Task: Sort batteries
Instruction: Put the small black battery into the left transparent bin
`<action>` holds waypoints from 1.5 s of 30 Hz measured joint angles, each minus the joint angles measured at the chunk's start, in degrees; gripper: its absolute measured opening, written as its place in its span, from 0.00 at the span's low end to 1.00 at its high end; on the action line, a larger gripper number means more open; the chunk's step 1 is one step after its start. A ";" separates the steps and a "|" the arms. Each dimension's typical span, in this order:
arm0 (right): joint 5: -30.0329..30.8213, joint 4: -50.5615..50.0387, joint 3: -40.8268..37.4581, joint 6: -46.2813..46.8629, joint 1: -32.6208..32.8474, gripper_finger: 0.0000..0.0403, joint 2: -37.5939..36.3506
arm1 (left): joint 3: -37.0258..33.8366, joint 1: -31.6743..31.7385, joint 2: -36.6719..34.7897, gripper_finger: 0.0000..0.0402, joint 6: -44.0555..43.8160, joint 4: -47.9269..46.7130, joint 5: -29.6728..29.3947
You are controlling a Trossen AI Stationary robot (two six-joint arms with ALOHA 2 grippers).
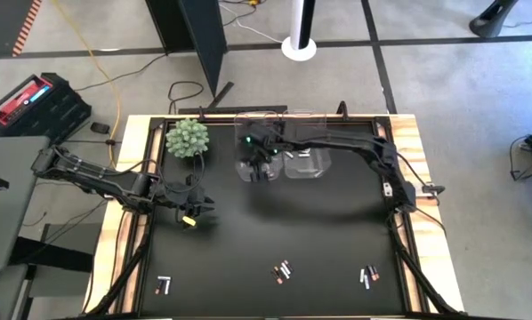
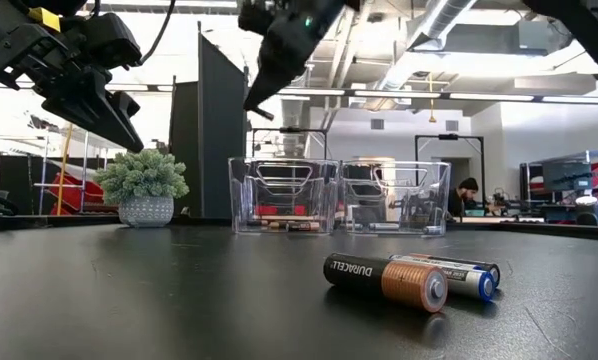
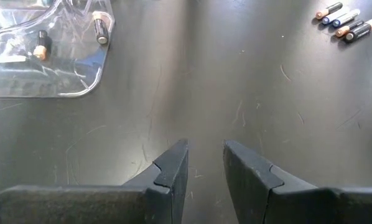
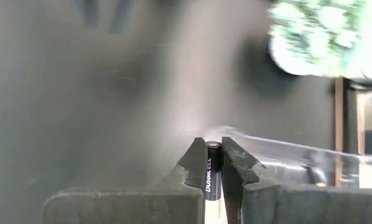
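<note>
While left tool (image 3: 204,163) hangs open, right tool (image 4: 214,163) grips a "DURACELL"-marked battery (image 4: 211,168) over left bin (image 1: 255,153).

Wide bare stretch of the black matte table top (image 1: 275,231) runs across the middle, open for passage btwn the arms.

Obstacles at the far edge: two clear plastic bins (image 1: 284,147) standing side by side, w/ the small green potted plant in a grey pot (image 1: 187,138) just beside them on the left.

The right gripper (image 1: 259,164) hangs over the left bin, blocking entry from above. The left gripper (image 1: 193,213) hovers at the table's left side, well apart from the bins.

Near edge: three small clusters of dark copper-ended and silver cylindrical batteries (image 1: 282,272), gaps btwn clusters passable. Low view suggests they lie flat.
</note>
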 joint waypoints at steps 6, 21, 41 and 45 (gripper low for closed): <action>-0.09 1.29 -0.01 0.03 -6.05 0.09 4.81 | 0.00 0.00 -0.02 0.24 0.00 -0.02 0.00; -3.91 2.27 0.15 7.69 -13.07 0.09 13.52 | 0.00 0.00 -0.02 0.24 -1.27 -1.66 -0.02; -4.67 1.33 0.17 10.34 -13.86 0.18 13.91 | 0.00 0.02 -0.02 0.24 -1.49 -1.64 -0.35; -4.66 0.85 0.17 10.47 -13.84 0.20 13.91 | 0.00 0.02 -0.02 0.24 -1.49 -1.64 -0.35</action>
